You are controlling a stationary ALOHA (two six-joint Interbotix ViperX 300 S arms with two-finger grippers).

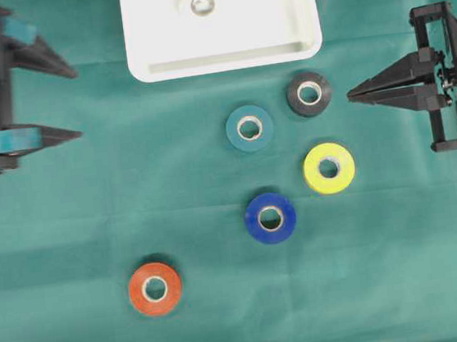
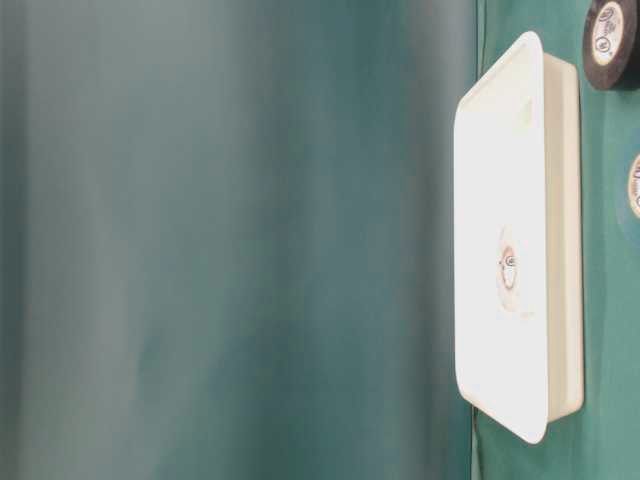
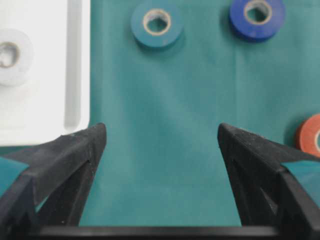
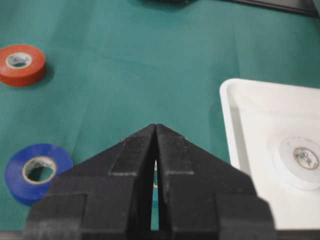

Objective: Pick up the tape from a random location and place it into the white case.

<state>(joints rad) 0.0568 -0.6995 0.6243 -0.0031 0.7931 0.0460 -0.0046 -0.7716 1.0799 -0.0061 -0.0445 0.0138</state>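
The white case [image 1: 147, 40] lies at the top middle of the green cloth, with a white tape roll [image 1: 202, 1] inside it. Five more rolls lie loose on the cloth: black [image 1: 309, 93], teal [image 1: 249, 127], yellow [image 1: 329, 168], blue [image 1: 270, 217] and orange [image 1: 154, 288]. My left gripper [image 1: 79, 103] hovers at the left edge, open, with nothing between its fingers. At the right edge my right gripper [image 1: 349, 93] is shut and empty, its tips just right of the black roll. The case [image 3: 75, 60] shows in the left wrist view, and the case [image 4: 240, 130] in the right wrist view.
In the table-level view the case [image 2: 560, 230] stands out against a blurred green backdrop, with the black roll [image 2: 610, 40] at the top right. Bare green cloth lies between the left gripper and the rolls.
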